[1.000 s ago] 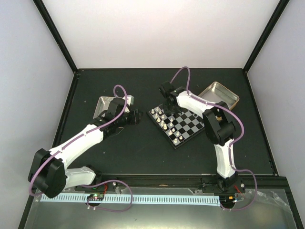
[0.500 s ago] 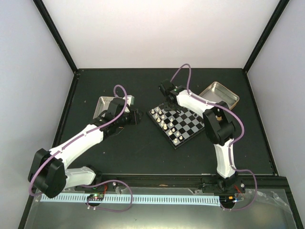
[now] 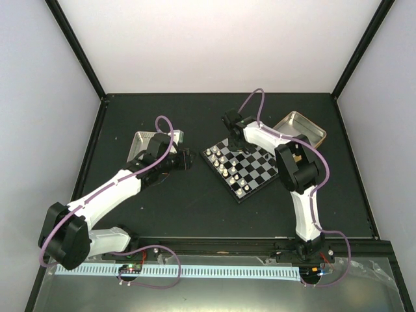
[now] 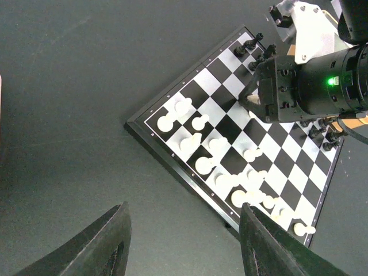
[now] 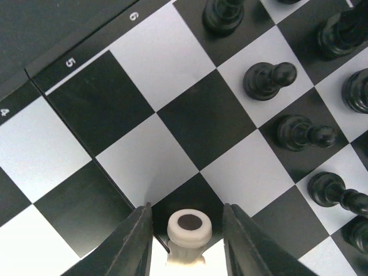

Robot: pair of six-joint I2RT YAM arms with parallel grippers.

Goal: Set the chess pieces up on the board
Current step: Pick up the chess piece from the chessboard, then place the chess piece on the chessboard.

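Swung the right arm's black two-finger gripper (image 3: 238,140) slightly rightward over the past second, above the far corner of the small black-and-grey checkerboard (image 3: 220,179). Uncovered more of that corner's squares in the overhead view. Carried the purple cable loop (image 3: 260,91) above the wrist along too, leaving its apex farther right than before.

One board (image 3: 244,166); two tins (image 3: 299,129). White pieces (image 4: 200,122) number perhaps fifteen, too crowded for certainty. At least seven black pieces (image 5: 269,79) show.
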